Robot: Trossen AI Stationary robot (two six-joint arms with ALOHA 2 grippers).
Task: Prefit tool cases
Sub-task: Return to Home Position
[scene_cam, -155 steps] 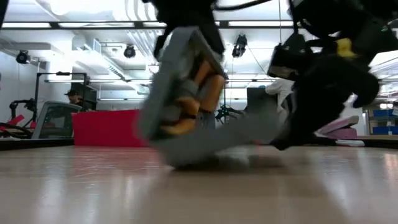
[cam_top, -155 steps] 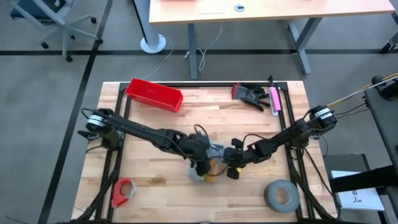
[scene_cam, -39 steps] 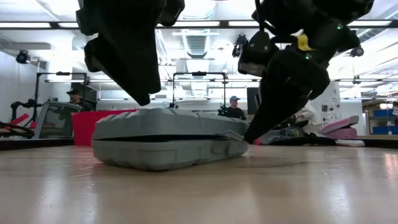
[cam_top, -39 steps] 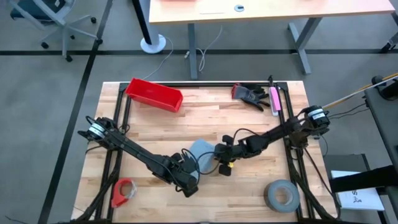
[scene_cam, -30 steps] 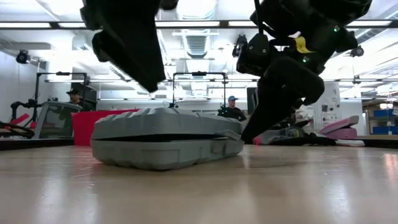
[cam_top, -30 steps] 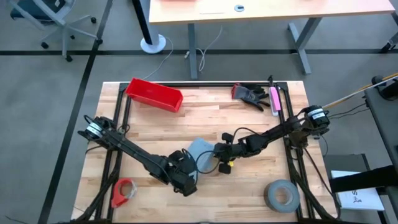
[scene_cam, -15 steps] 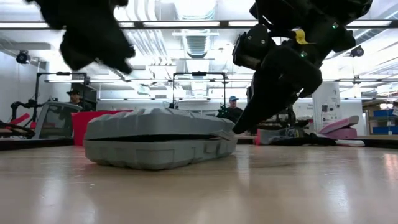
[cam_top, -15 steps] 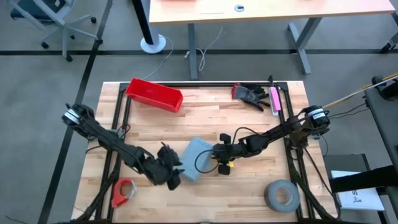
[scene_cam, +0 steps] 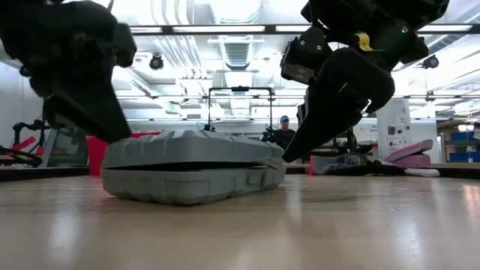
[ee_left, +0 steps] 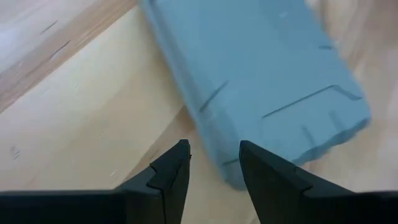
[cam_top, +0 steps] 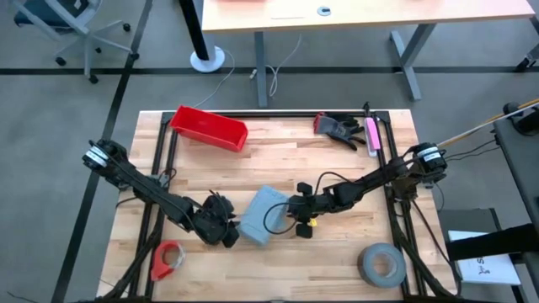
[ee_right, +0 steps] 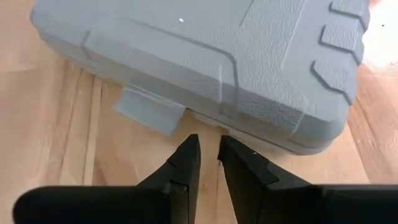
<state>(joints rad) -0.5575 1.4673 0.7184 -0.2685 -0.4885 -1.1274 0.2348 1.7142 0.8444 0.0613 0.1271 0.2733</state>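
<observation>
The grey-blue tool case [cam_top: 259, 216] lies slightly ajar and flat on the table's middle, its underside on the wood [scene_cam: 187, 184]. One latch tab [ee_right: 149, 109] sticks out from its long side. My right gripper [cam_top: 290, 210] is low at the case's right side, its fingers a narrow gap apart [ee_right: 208, 144]. My left gripper [cam_top: 227, 236] is low at the case's left near corner, open [ee_left: 213, 158], with that corner [ee_left: 233, 177] just ahead of its fingers. My right gripper has its fingertips [scene_cam: 283, 156] against the case's right long side at the lid seam [ee_right: 214, 124], beside the latch tab. It comes from the table's right, slanting down. The case lies flat on the table. My left gripper: I cannot tell whether it touches the case's corner.
A red bin [cam_top: 209, 128] sits at the far left, black gloves [cam_top: 341, 128] and a pink tool [cam_top: 371, 135] at the far right. A grey tape roll [cam_top: 381, 263] lies near right, a red roll [cam_top: 167, 259] near left. People stand in the room behind [scene_cam: 281, 131].
My left gripper has swung from above the case's near edge toward the table's left and come down beside the case's left corner. The case has gone from tipped up to flat and shifted a little toward the table's left, with my right gripper following against its side.
</observation>
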